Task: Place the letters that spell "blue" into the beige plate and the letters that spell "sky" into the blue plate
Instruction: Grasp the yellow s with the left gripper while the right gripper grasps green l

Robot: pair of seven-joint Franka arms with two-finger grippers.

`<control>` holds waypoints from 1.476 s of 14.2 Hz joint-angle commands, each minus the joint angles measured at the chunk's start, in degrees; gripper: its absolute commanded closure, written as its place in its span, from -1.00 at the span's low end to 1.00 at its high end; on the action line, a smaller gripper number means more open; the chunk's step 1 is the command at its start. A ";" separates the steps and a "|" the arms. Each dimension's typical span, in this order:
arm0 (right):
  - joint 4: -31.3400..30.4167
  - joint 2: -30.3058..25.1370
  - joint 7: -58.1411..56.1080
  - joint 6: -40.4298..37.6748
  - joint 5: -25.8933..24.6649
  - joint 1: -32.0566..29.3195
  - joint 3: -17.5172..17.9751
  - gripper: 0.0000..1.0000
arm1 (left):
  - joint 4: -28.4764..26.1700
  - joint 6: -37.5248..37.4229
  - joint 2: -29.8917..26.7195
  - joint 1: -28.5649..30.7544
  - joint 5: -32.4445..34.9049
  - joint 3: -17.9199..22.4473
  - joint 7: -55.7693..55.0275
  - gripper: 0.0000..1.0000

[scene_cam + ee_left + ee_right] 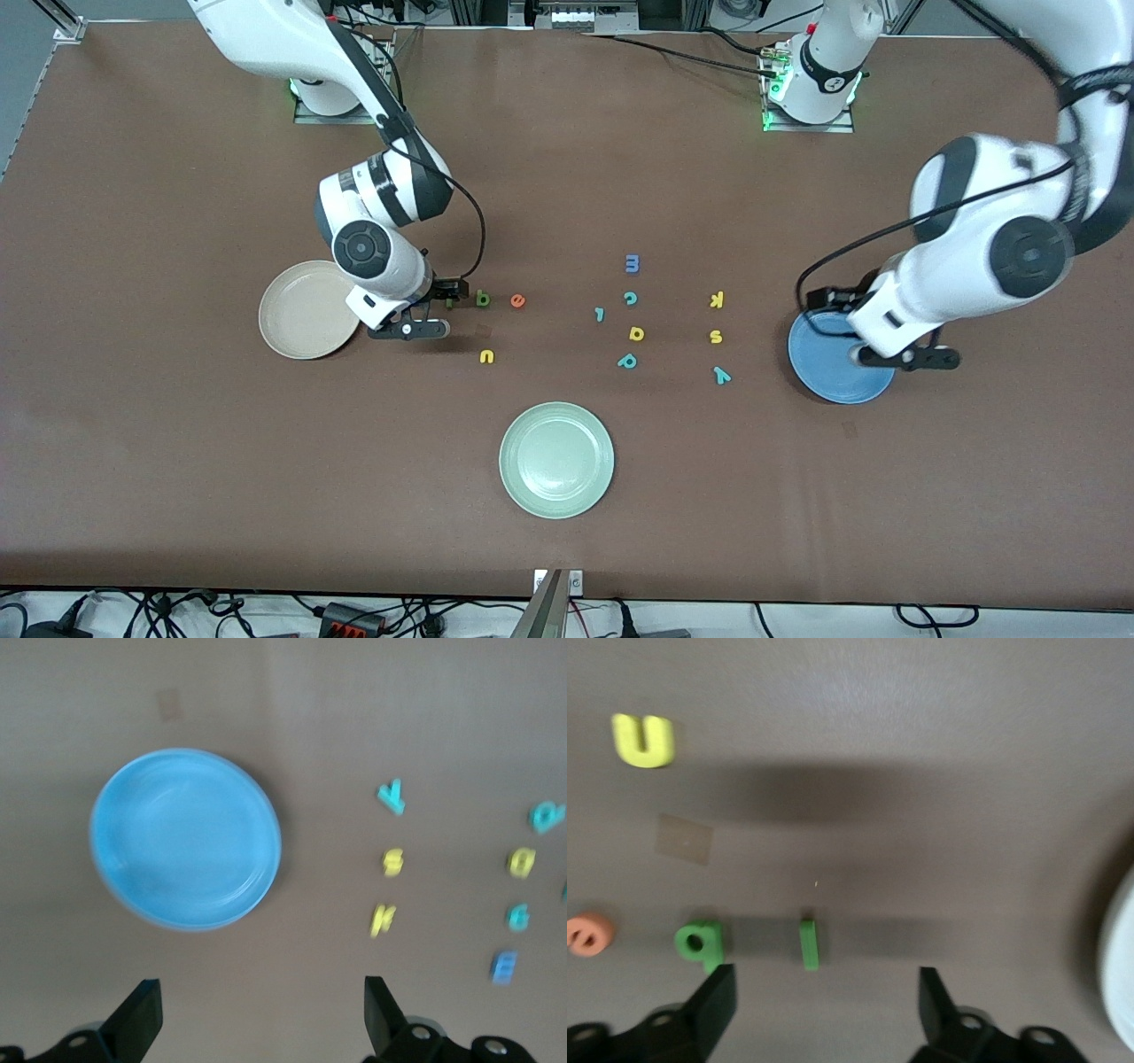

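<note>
The pale green plate (556, 459) lies nearest the camera, empty. The right claw (818, 992) hovers with jaws apart over the dark green "l" (808, 943), just beside the beige plate (306, 310). It is light, thin, soft foam, so pinch its long flat sides. The left claw (263, 1014) is moving, spread, by the blue plate (186, 839).

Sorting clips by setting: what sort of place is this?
Likely a robotics lab: two white arms bolted to a brown-covered table, cables along its edge, with small foam letters and round plates as props.
</note>
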 commanded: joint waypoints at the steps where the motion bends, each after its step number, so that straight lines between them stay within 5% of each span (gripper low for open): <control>1: 0.47 2.31 1.55 2.85 1.64 1.71 -0.35 -0.54 | 2.37 7.13 6.61 -2.08 -0.33 0.18 -5.62 -1.00; 5: 0.20 3.11 1.56 2.86 1.64 1.89 -0.35 -0.26 | -0.86 11.27 11.54 -6.47 0.20 0.26 -5.80 -1.00; 10: 0.12 3.63 1.56 2.86 1.64 1.98 -0.35 -0.02 | -12.37 27.78 11.20 -7.35 0.20 0.17 -5.89 -1.00; 16: 0.38 4.16 1.56 2.86 1.64 2.42 -0.35 0.12 | -13.18 29.92 13.83 -9.46 0.29 0.09 -5.54 -0.97; 21: 0.29 4.08 1.47 1.72 1.64 2.68 -0.35 0.94 | -13.18 30.01 14.80 -10.08 0.20 0.09 -5.98 -0.16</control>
